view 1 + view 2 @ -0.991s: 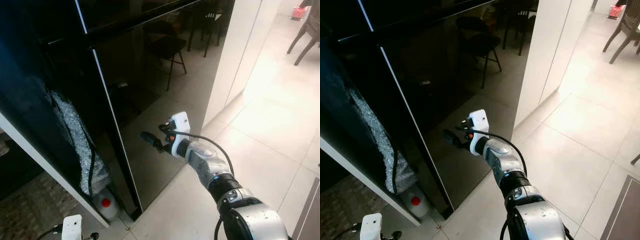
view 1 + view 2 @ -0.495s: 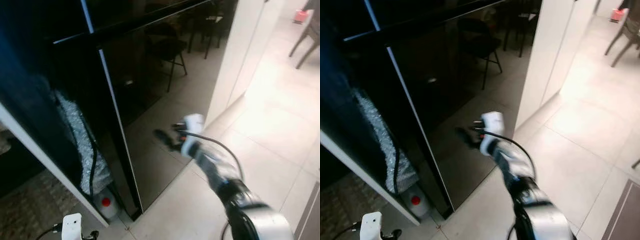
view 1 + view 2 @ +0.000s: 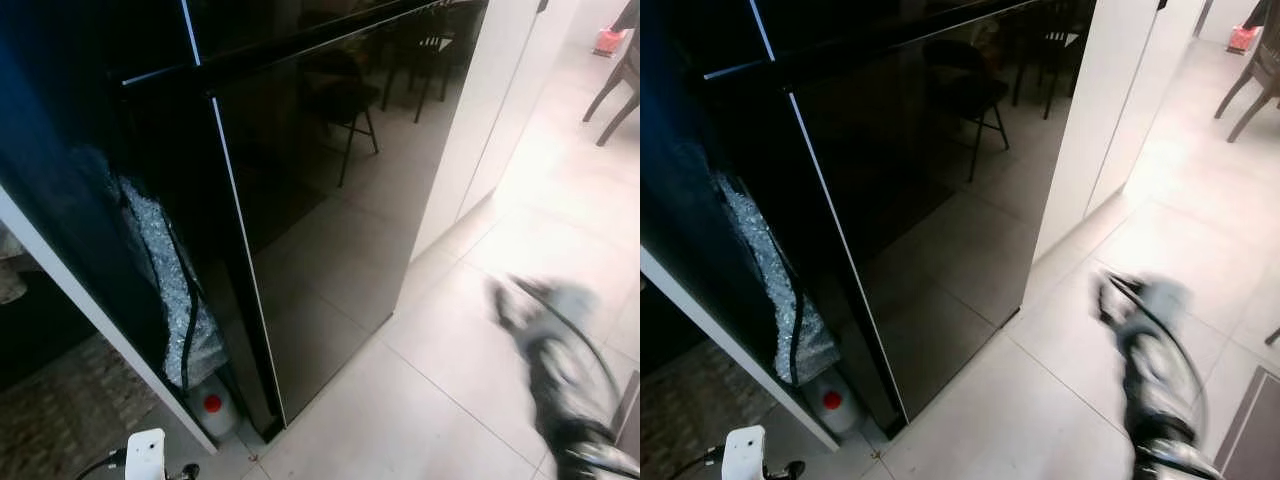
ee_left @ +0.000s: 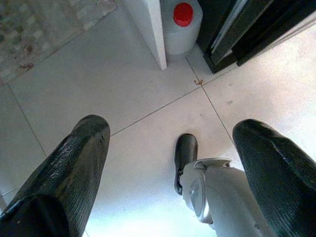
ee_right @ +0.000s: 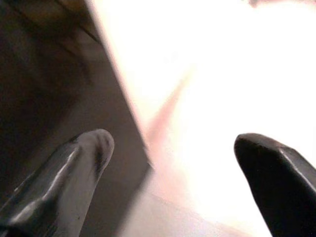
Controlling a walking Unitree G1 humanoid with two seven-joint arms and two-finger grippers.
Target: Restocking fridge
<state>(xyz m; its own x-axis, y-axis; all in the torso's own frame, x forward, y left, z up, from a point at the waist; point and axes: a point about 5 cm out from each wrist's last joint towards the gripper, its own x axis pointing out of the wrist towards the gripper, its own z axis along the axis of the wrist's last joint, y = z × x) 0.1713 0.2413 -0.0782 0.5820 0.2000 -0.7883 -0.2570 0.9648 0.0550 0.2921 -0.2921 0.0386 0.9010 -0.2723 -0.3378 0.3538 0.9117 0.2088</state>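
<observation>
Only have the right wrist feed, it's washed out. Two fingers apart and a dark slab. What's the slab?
Observer: The black glossy fridge door, shut. The right gripper is off it, blurred over the floor tiles.
Operator: Anything at the fridge's foot?
Observer: A white jug with a red cap, on the floor at the fridge's left corner, below some silvery bubble wrap.
Operator: Left arm?
Observer: The left gripper hangs low, fingers apart, nothing between them, over bare tiles near that jug.
</observation>
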